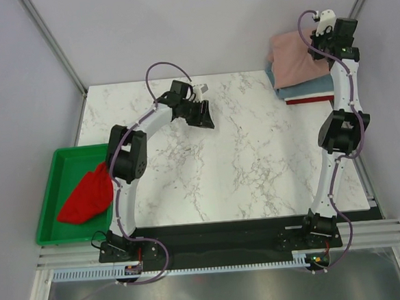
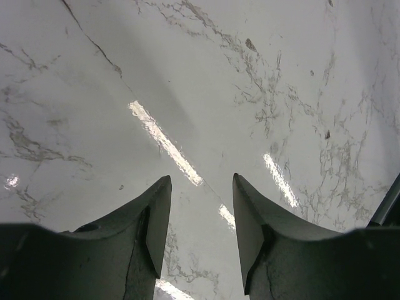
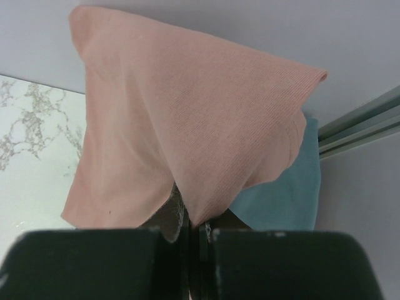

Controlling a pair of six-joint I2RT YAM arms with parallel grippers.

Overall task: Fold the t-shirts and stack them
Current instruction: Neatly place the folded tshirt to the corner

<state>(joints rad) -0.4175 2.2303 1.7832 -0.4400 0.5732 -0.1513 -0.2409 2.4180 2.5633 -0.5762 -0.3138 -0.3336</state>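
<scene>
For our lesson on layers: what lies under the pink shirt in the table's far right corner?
Under the pink shirt a grey-blue shirt shows, with a red cloth edge beneath that. The rest of both is covered by what lies on top.

Glossy, marble-patterned worktop [image 2: 187, 75] with light reflections; matt, finely ribbed knit cloth of pink t-shirt [image 3: 187, 125]; smooth green plastic tray [image 1: 71, 169].
</scene>
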